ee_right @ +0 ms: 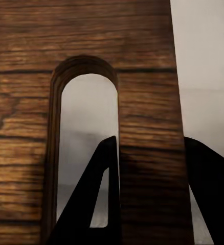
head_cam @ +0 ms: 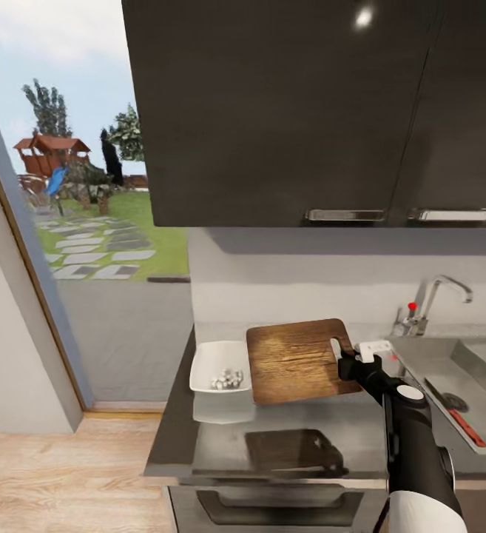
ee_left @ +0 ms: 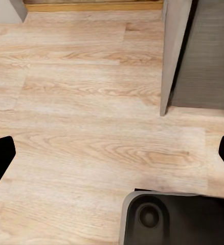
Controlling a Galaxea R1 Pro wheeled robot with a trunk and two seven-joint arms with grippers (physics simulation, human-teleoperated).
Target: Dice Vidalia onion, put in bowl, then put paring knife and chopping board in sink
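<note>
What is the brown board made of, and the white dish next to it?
The chopping board looks like wood, matte brown with dark grain lines; the right end effector grips the strip beside its slot. The bowl seems glazed ceramic or plastic: smooth, plain white. The look alone can't settle which.

The board (head_cam: 296,360) is warm brown with dark streaked grain, and the bowl (head_cam: 211,364) left of it is white, holding pale grey-white bits. The desk (head_cam: 220,437) is glossy grey, the sink (head_cam: 427,354) dull steel grey with a red-orange knife (head_cam: 467,428) inside. The right pincer (head_cam: 355,363) is black, the floor (ee_left: 91,122) pale blond wood grain.
</note>
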